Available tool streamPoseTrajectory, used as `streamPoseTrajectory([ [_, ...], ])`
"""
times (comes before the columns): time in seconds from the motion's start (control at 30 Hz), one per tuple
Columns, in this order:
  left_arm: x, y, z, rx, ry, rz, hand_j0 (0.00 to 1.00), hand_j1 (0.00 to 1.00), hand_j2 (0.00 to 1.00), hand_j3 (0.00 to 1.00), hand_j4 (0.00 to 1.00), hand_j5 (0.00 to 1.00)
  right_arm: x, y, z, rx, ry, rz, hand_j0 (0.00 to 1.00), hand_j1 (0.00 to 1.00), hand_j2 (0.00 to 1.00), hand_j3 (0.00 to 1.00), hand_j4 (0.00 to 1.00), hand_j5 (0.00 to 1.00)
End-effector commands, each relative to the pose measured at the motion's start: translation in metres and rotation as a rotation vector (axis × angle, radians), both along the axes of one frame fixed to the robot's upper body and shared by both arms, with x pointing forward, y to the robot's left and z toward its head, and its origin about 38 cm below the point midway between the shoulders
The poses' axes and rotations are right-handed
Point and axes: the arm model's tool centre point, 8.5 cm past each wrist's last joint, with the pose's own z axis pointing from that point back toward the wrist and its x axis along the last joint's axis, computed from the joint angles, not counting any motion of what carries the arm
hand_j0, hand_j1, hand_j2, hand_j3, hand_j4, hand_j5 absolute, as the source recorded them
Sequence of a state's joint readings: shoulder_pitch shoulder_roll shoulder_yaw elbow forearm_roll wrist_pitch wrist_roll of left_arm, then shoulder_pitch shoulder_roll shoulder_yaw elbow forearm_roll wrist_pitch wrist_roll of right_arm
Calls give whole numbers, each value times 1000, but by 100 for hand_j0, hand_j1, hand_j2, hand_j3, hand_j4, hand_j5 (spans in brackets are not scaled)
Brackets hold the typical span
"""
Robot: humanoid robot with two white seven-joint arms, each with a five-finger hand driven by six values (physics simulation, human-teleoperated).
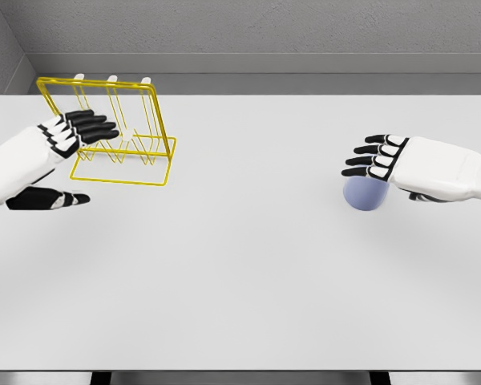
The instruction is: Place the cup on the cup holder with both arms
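While both arms sit over white table (pixel 240 289), nothing gripped yet. Right hand (pixel 401 164) at 3 o'clock, fingers stretched out flat, hovering right over blue cup (pixel 364 194) – fingertips past cup's top edge, can't tell if touching, not closed round it. Cup looks upside down, well apart from rack. Left hand (pixel 60 148) at 9 o'clock, open, fingers straight, thumb out low. Yellow wire cup holder (pixel 136 152) at 10 o'clock, farther back, left fingertips overlapping its frame, white pegs on top.
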State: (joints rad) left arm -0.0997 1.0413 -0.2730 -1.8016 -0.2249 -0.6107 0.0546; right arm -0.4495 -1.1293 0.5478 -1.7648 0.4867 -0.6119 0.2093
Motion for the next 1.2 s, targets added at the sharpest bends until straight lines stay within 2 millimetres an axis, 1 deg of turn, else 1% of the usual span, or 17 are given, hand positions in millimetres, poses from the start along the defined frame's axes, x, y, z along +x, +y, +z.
streamPoseTrajectory([
  [0.0, -1, -2, -4, -11, 13, -6, 100, 100, 100, 100, 100, 100, 0, -1, 0, -1, 3, -2, 100, 100, 100, 100, 100, 100],
  [0.13, -5, -10, -18, -21, 56, -24, 100, 100, 100, 100, 100, 100, 0, 0, -2, -9, 7, -1, 100, 100, 100, 100, 100, 100],
  [0.2, -6, -13, -25, -36, 75, -30, 100, 100, 100, 100, 100, 100, 7, -6, -1, -10, -4, -27, 100, 100, 100, 100, 100, 100],
  [0.27, -7, -13, -25, -57, 84, -29, 100, 100, 100, 100, 100, 100, 27, -15, 1, 20, -18, -80, 100, 100, 100, 100, 100, 100],
  [0.3, -9, -13, -28, -86, 124, -33, 100, 100, 100, 100, 100, 100, 37, -23, 1, 5, -10, -119, 100, 100, 100, 100, 100, 100],
  [0.33, -10, -13, -32, -134, 169, -36, 100, 100, 100, 100, 100, 100, 47, -25, -6, -17, 24, -147, 100, 100, 100, 100, 100, 100],
  [0.37, -13, -17, -41, -176, 226, -43, 100, 100, 100, 100, 100, 100, 57, -23, -12, -22, 46, -159, 100, 100, 100, 100, 100, 100],
  [0.47, -22, -27, -64, -330, 392, -51, 100, 100, 100, 100, 100, 100, 74, -18, -28, -36, 89, -171, 100, 100, 100, 100, 100, 100],
  [0.6, -36, -36, -93, -475, 586, -43, 100, 100, 100, 100, 100, 100, 80, -31, -37, -94, 94, -212, 100, 100, 100, 100, 100, 100],
  [0.63, -37, -36, -96, -499, 613, -37, 100, 100, 100, 100, 100, 100, 81, -37, -38, -99, 97, -228, 100, 100, 100, 100, 100, 100],
  [0.73, -37, -29, -94, -495, 625, -24, 100, 100, 100, 100, 100, 100, 82, -37, -41, -121, 91, -230, 100, 100, 100, 100, 100, 100],
  [0.87, -37, -20, -90, -450, 621, -16, 100, 100, 100, 100, 100, 100, 85, -27, -44, -125, 86, -210, 100, 100, 100, 100, 100, 100],
  [0.93, -35, -20, -86, -425, 617, -30, 100, 100, 100, 100, 100, 100, 85, -22, -45, -114, 81, -197, 100, 100, 100, 100, 100, 100],
  [1.0, -32, -17, -89, -394, 644, 7, 100, 100, 100, 100, 100, 100, 84, -21, -47, -118, 85, -193, 100, 100, 100, 100, 100, 100],
  [1.07, -26, -14, -95, -371, 694, 88, 100, 100, 100, 100, 100, 100, 84, -19, -48, -121, 89, -188, 100, 100, 100, 100, 100, 100],
  [1.13, -22, -16, -102, -363, 722, 134, 100, 100, 100, 100, 100, 100, 84, -17, -48, -117, 87, -182, 100, 100, 100, 100, 100, 100],
  [1.17, -22, -22, -105, -382, 726, 126, 100, 100, 100, 100, 100, 100, 84, -16, -49, -120, 88, -181, 100, 100, 100, 100, 100, 100],
])
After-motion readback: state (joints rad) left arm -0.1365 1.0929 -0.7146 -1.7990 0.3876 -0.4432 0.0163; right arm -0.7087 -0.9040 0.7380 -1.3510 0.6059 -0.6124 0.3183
